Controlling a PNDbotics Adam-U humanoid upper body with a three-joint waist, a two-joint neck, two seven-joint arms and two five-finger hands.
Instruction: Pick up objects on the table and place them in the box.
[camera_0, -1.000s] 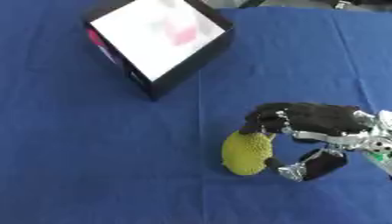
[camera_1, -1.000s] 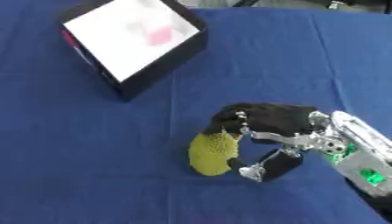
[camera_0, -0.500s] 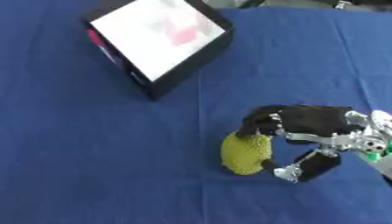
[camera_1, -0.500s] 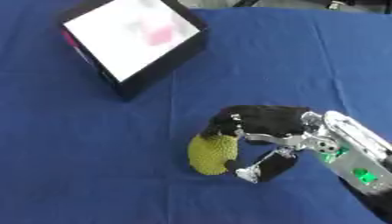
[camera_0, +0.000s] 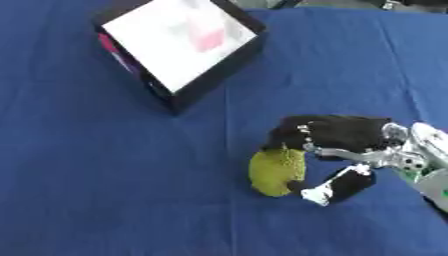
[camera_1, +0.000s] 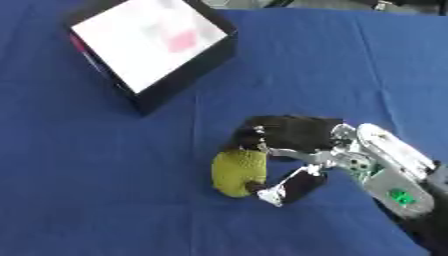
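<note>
A blue cloth (camera_0: 105, 190) is covering the whole table, matte and smooth apart from faint creases. At about five o'clock from the middle of the left eye view, a yellow-green object (camera_0: 276, 171) is lying on the cloth: an oval, slightly lumpy body with a rough, pebbled skin, perhaps a toy fruit, though the surface detail is too soft to say more. It is sitting well apart from the box.

The right hand (camera_0: 337, 142) is reaching in from the three o'clock edge, black over the palm and fingers, with a silver jointed wrist behind it. Its fingers (camera_0: 289, 136) are curling over the upper side of the oval object, and the thumb (camera_0: 337, 186), black-tipped with a pale joint behind the tip, is at the object's lower right, so the hand is still open around it on two sides. The object seems to be touching the cloth beneath, though the contact line is blurred.

At about eleven o'clock, a black box (camera_1: 149, 52) is standing tilted, square in outline with thin dark walls. Its inside is showing as a bright white face, with a small pink patch (camera_1: 181, 40) on it and a strip of pink along the left wall.
</note>
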